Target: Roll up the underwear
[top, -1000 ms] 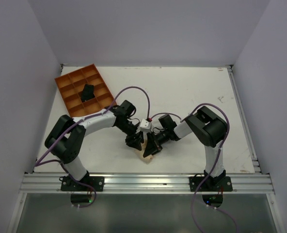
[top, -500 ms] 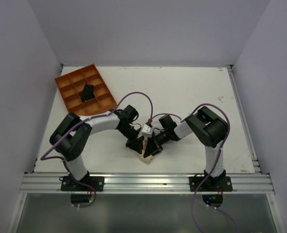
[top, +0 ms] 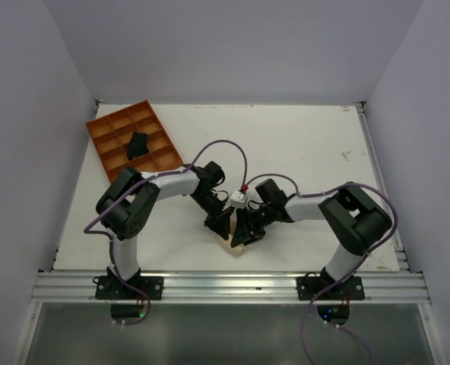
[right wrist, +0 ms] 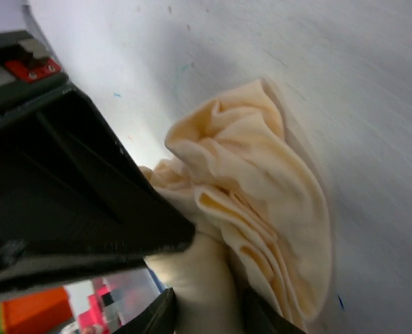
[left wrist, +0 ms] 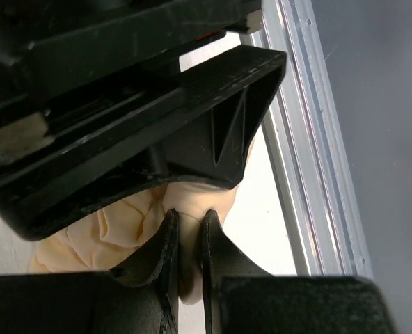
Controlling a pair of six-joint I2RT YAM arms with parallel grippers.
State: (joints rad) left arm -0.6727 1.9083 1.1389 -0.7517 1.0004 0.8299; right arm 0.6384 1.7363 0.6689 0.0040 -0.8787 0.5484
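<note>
The underwear (top: 230,247) is a pale beige crumpled bundle on the white table near the front edge, mostly hidden under both grippers in the top view. My left gripper (top: 220,226) is shut on a fold of the underwear (left wrist: 192,257), and its fingertips (left wrist: 168,226) pinch the cloth. My right gripper (top: 242,234) meets it from the right and is partly open around a thick fold of the underwear (right wrist: 255,202). The two grippers touch or nearly touch over the bundle.
An orange divided tray (top: 103,137) stands at the back left with a small black bundle (top: 137,144) in one compartment. The table's front aluminium rail (left wrist: 310,139) runs close beside the underwear. Purple cables loop over both arms.
Both grippers have stayed nearly in place over the bundle. The left arm has stretched out and the right arm's elbow has swung right and lower.
</note>
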